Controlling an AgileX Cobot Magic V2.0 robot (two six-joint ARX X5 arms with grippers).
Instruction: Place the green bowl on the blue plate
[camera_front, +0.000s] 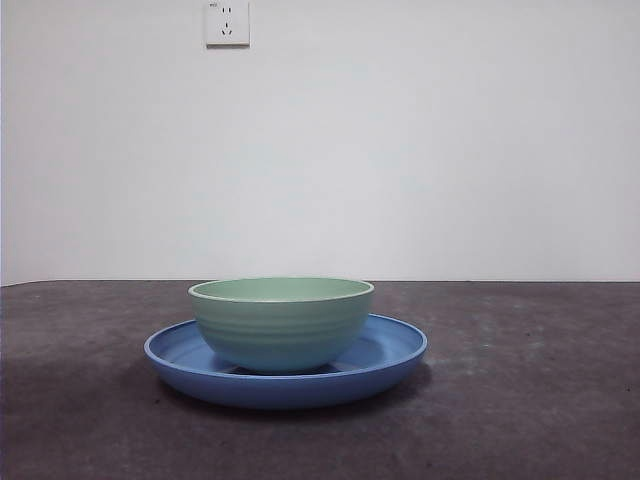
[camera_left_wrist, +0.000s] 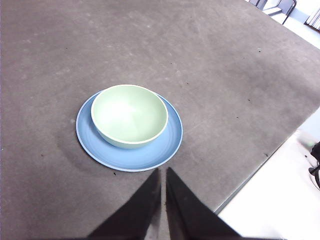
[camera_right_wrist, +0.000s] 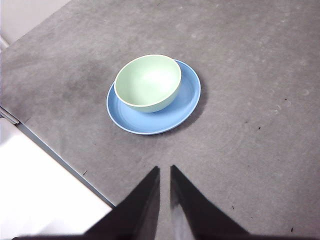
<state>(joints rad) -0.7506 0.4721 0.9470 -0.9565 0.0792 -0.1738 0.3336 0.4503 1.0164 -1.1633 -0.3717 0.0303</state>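
On the blue plate sits the green bowl (upright, empty).

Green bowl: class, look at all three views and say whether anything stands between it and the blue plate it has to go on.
Nothing visible does. The green bowl already sits upright inside the blue plate, off centre, with only the bare dark table around them. Both grippers, left and right, hang apart from it, holding nothing.
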